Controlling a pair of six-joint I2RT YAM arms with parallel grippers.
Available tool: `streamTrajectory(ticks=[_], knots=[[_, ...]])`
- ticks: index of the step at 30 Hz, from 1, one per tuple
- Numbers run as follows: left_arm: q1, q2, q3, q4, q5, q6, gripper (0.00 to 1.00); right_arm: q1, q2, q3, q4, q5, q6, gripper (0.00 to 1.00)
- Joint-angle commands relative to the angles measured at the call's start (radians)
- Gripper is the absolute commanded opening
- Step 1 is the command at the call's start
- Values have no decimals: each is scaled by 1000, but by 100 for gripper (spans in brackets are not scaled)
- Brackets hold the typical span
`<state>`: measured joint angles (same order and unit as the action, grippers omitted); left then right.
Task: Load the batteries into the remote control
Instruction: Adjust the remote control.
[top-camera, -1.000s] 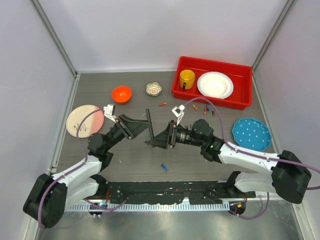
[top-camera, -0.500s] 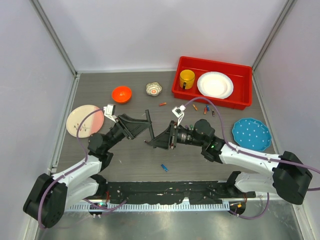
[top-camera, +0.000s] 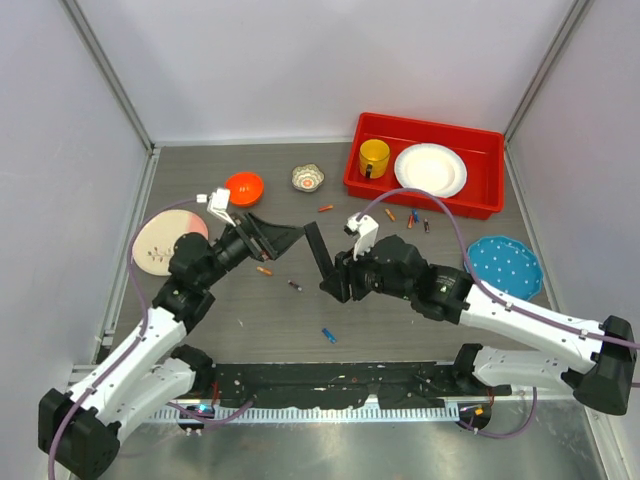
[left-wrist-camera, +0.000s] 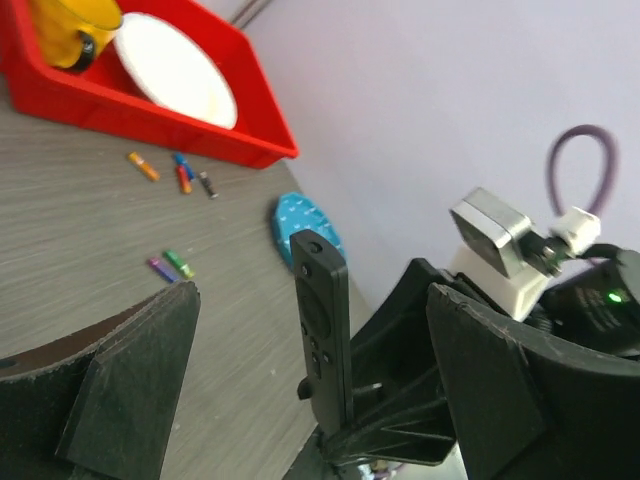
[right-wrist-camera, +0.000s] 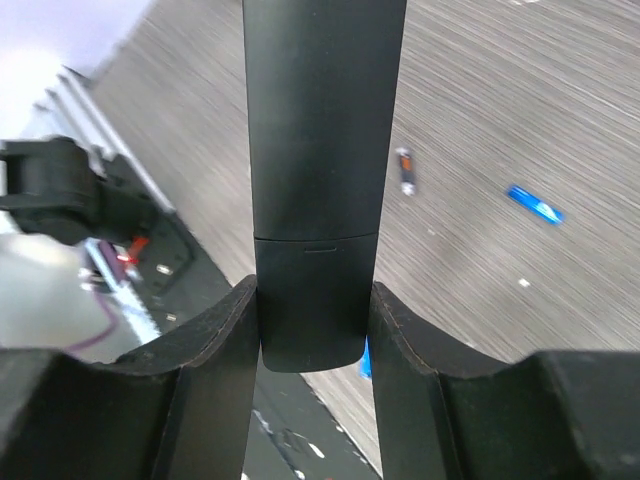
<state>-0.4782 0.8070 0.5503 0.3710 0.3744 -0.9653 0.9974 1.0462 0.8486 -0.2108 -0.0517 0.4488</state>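
Observation:
The remote control (top-camera: 321, 256) is a slim black bar, standing tilted above the table with my right gripper (top-camera: 334, 283) shut on its lower end. In the right wrist view, the fingers (right-wrist-camera: 215, 335) press both sides of the remote control (right-wrist-camera: 322, 150). My left gripper (top-camera: 284, 243) hangs open just left of it, touching nothing; its wrist view shows the remote control (left-wrist-camera: 322, 320) button side on. Loose batteries lie on the table: an orange one (top-camera: 264, 270), a dark one (top-camera: 295, 285), a blue one (top-camera: 328, 335), and several (top-camera: 411, 217) by the tray.
A red tray (top-camera: 420, 203) at the back right holds a yellow mug (top-camera: 374, 157) and a white plate (top-camera: 430, 169). A blue plate (top-camera: 502, 268) lies at the right and a pink plate (top-camera: 160, 245) at the left. An orange bowl (top-camera: 243, 187) and a small bowl (top-camera: 308, 178) sit at the back.
My left gripper opened and let go of the remote. The right gripper shifted right and tilted the remote more upright. An orange and a dark battery now lie on the table below.

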Motion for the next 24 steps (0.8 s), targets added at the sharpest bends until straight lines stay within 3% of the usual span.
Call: streamTrajectory(ticks=[1, 5, 24], knots=[[-92, 12, 77, -268, -129, 155, 100, 47, 28, 69, -208, 252, -111, 20], [-210, 40, 99, -322, -275, 191, 99, 82, 52, 81, -211, 299, -94, 19], [-341, 228, 112, -150, -365, 123, 75, 165, 95, 115, -196, 391, -39, 20]])
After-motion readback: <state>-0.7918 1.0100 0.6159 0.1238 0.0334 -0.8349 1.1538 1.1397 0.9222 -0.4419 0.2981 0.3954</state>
